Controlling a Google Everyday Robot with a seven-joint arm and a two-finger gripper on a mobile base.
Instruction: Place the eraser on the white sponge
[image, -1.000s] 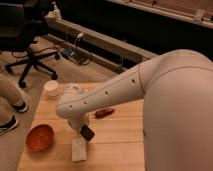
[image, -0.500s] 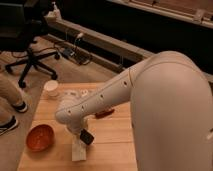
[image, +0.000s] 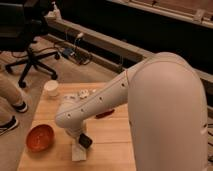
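Note:
My gripper (image: 81, 138) hangs at the end of the white arm, over the near left part of the wooden table (image: 115, 145). It is shut on the eraser (image: 86, 142), a small black bar that sticks out at its right side. The white sponge (image: 78, 152), a pale block, lies on the table directly under the gripper. The eraser is at the sponge's far right end; I cannot tell whether it touches the sponge. The arm hides part of the sponge's far end.
An orange bowl (image: 40, 137) sits left of the sponge. A white cup (image: 51, 88) and a small white box (image: 83, 93) stand at the far left. A reddish-brown long object (image: 104, 114) lies mid-table. An office chair (image: 30, 55) and a person's feet (image: 11, 117) are left of the table.
The gripper has moved down towards the sponge with the eraser in it. The arm has swung lower and covers more of the table.

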